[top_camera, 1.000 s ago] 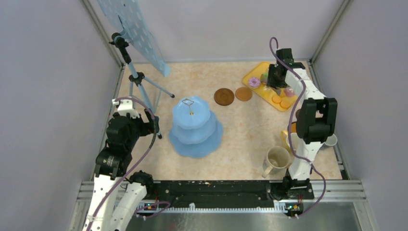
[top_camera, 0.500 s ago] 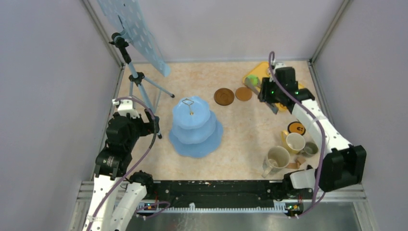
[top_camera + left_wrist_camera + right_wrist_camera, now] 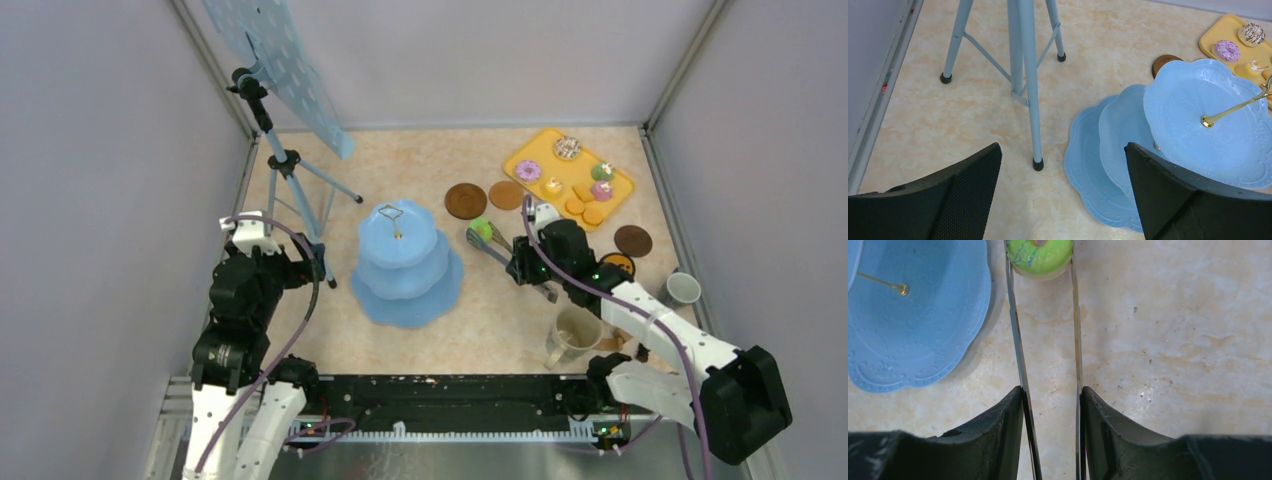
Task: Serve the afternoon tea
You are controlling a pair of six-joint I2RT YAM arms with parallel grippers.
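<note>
Nearest the arm bases, the big beige mug stands upright on the bench, just beside the right forearm. A small pale mug sits further right, near the wall.

The left hand hangs released, fingers wide apart, over bare bench. A leg of the blue tripod stands between it and the blue tiered stand.

The right hand is clenched on the two arms of the metal tongs, and their tips pinch a green donut. The donut is just right of the stand's plates and not over any of them. Whether it touches the bench cannot be told.

Beyond it, two brown coasters lie side by side, directly behind the tongs' tips. A third coaster lies to the right.

Farthest back on the right, the flat yellow tray carries a purple donut, a striped donut, cupcakes and orange biscuits.

In the far left corner the tripod holds up a spotted blue board.
</note>
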